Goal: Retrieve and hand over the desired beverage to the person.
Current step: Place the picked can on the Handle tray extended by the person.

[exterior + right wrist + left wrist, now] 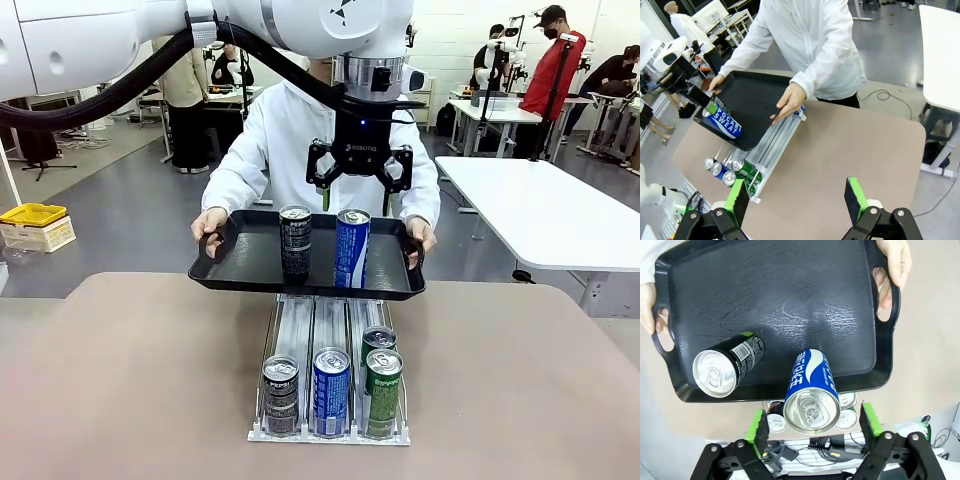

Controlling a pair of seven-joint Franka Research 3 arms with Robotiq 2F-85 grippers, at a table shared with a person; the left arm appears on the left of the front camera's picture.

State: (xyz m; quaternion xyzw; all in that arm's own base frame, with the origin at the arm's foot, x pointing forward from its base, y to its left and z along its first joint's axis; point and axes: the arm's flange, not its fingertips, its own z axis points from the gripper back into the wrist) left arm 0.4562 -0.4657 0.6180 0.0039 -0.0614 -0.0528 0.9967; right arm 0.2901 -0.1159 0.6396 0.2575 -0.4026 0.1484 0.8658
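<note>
Holding a black tray by its two handles, the person in a white hooded jacket stands at the far side of the bench, the tray raised above the far end of a metal can rack. Two cans stand upright on the tray: a black can on the left and a blue can just beside it on the right, apart from each other. The left gripper hangs directly above the blue can with its fingers spread apart, one on either side of the can top in the left wrist view and touching nothing. On the rack, the near row holds a dark cola can, a second blue can and a green can, with another green can behind the last. The person's hands grip the tray handles. The right gripper hovers well apart from the tray above the bare bench, fingers wide apart and empty.
</note>
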